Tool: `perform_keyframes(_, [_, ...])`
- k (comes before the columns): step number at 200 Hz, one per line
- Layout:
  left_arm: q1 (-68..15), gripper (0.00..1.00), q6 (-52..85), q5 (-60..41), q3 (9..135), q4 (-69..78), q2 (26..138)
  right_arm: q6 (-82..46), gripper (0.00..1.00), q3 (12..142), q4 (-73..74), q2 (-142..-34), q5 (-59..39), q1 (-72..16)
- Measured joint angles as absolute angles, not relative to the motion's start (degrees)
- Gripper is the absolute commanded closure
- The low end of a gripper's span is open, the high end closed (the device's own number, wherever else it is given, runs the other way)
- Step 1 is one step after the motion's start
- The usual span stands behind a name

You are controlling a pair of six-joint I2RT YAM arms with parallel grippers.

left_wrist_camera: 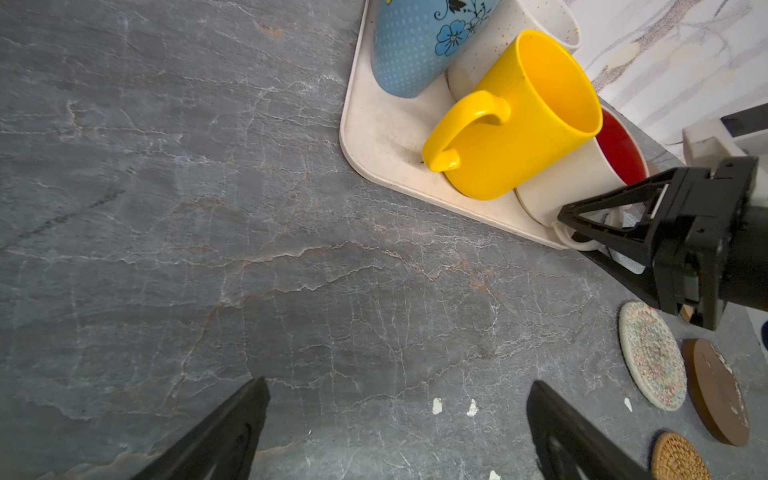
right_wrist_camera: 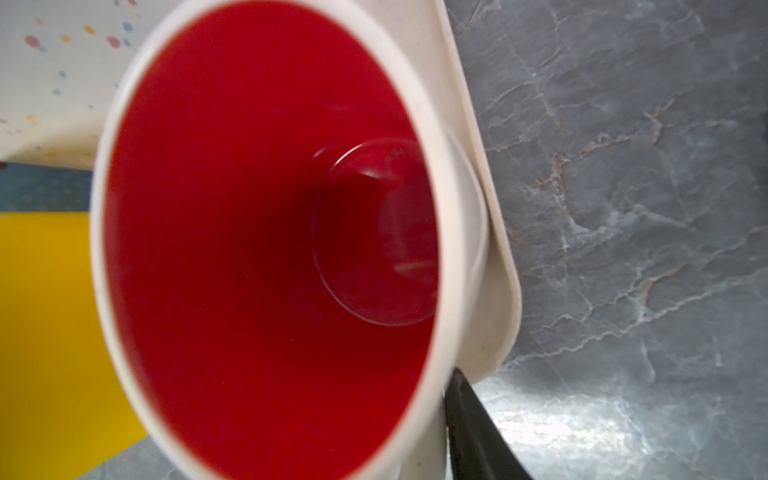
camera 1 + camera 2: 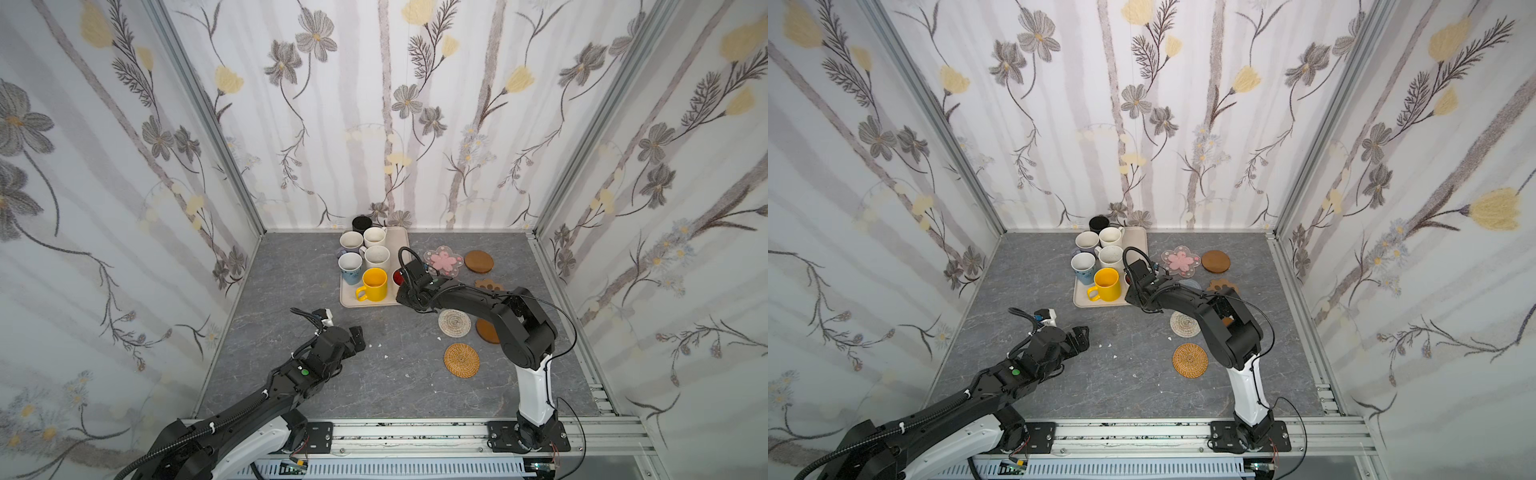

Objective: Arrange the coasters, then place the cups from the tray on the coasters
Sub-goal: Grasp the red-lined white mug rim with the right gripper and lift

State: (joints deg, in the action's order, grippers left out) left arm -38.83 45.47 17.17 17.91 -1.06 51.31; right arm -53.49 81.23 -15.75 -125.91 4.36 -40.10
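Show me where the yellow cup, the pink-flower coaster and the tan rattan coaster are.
yellow cup (image 3: 376, 293), in a top view, on its near outer wall.
pink-flower coaster (image 3: 444, 262), in a top view, on the pink middle.
tan rattan coaster (image 3: 461, 360), in a top view, on the spiral's centre.

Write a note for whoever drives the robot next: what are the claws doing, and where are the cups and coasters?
Left claw: open, empty, above the bare table.
Right claw: fingers either side of the red-inside cup's handle; grip unclear.
Cups: all at the tray, yellow cup included; none on a coaster.
Coasters: spread on the table right of the tray, from flower coaster to rattan coaster.
Left to do: put each cup on a coaster.
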Motion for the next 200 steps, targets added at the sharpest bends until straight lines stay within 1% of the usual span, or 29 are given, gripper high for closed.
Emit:
perform_keyframes(51, [-38.8,0.00,45.5,16.9,18.9,-1.1,52.0,-46.3,0.62,83.0,-17.8,-126.7,3.0,-39.1])
perform_keyframes(126, [-38.7,0.00,44.4,17.2,20.3,-1.0,53.5,-37.6,0.62,86.1,-21.8,-127.8,7.1,-39.3])
perform_keyframes(176, [-38.7,0.00,43.9,17.5,20.8,-1.1,53.8,-33.1,0.67,87.2,-23.3,-129.2,10.1,-39.9])
perform_keyframes(200, [-38.7,0.00,43.9,17.6,20.8,-1.1,54.0,-31.4,0.72,87.3,-23.2,-129.5,11.0,-40.1])
